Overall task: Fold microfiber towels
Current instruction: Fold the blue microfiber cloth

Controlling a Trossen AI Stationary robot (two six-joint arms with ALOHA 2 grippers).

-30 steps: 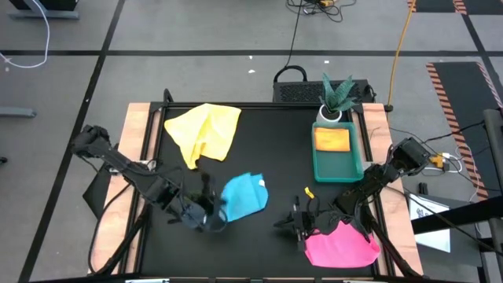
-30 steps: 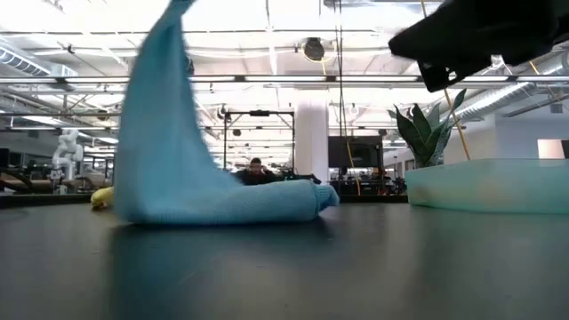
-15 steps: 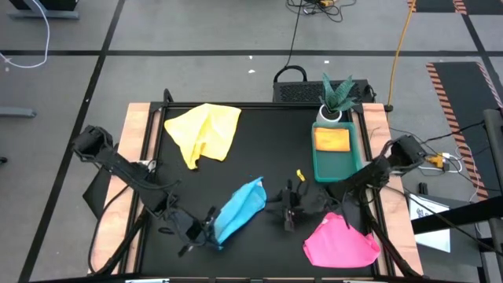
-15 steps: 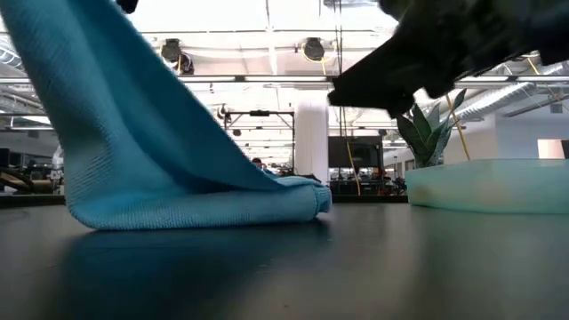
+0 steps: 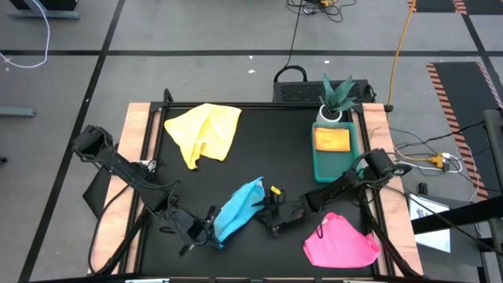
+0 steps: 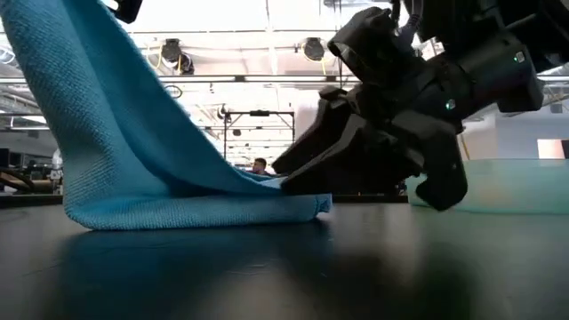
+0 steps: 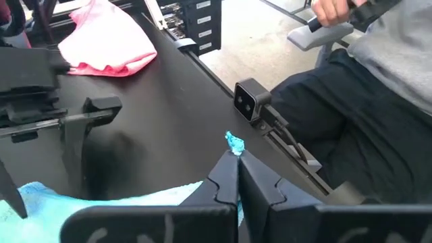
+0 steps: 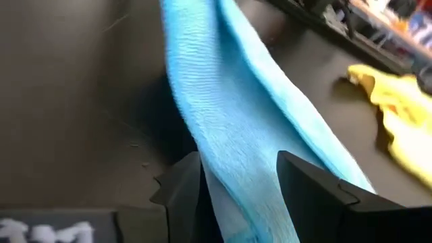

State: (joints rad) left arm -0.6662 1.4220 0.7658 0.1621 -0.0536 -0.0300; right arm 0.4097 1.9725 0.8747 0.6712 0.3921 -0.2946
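**At the front of the table, both grippers meet at the blue towel**

Near the front edge of the black table (image 5: pixel 283 149), the soft light blue microfiber towel (image 5: pixel 238 211) lies stretched in a slanting strip. The left gripper (image 5: pixel 206 233) has its fingers pressed together on the towel's lower corner, and a small tuft of blue cloth pokes out between the fingertips in the left wrist view. In the low view that end rises steeply off the table while the other end lies flat.

The right gripper (image 5: pixel 268 217) sits low at the towel's opposite end, its fingers (image 8: pixel 317 196) spread apart with the blue cloth running between them, unclamped.

A crumpled pink microfiber towel (image 5: pixel 340 244) lies at the front right corner, just beside the right arm. One rumpled yellow microfiber towel (image 5: pixel 206 132) rests at the back left. Another yellow cloth (image 5: pixel 332 139) lies inside the green plastic tray (image 5: pixel 338 170) on the right, next to a small potted plant (image 5: pixel 335 98).
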